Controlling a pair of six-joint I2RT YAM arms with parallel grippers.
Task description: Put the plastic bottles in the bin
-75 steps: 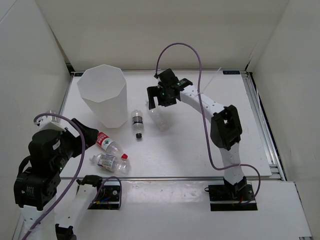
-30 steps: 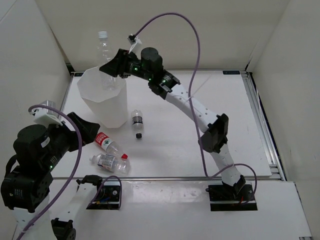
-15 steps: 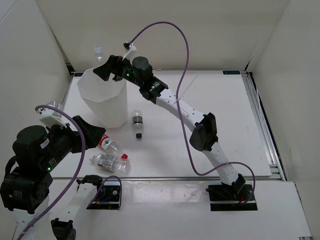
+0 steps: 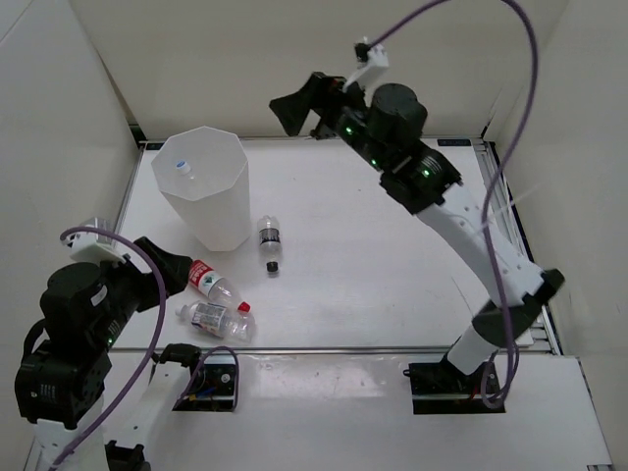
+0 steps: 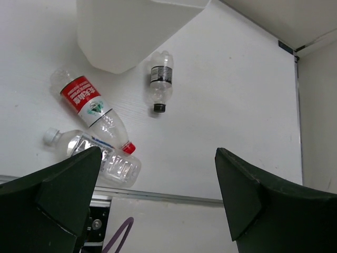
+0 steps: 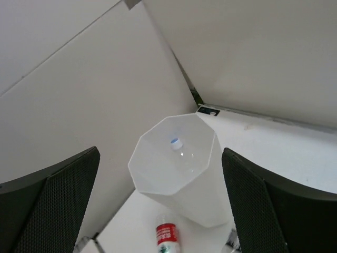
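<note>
The tall white bin [image 4: 201,191] stands at the table's back left. One clear bottle [image 4: 183,168] with a white cap lies inside it, and its cap also shows in the right wrist view [image 6: 175,142]. Three bottles lie on the table in front of the bin: a black-capped one [image 4: 269,242], a red-labelled, red-capped one [image 4: 213,279] and a white-capped one [image 4: 214,319]. My right gripper [image 4: 304,106] is open and empty, high up and to the right of the bin. My left gripper [image 4: 169,267] is open and empty, raised just left of the red-labelled bottle [image 5: 92,109].
The table [image 4: 392,255] is boxed in by white walls at the back and both sides. A metal rail [image 4: 373,349] runs along its front edge. The bin's base [image 5: 126,31] sits close to the black-capped bottle [image 5: 159,87].
My right gripper held a bottle over the bin, let it go, and pulled up and to the right. The bottle now lies in the bin. The left gripper has barely moved.
</note>
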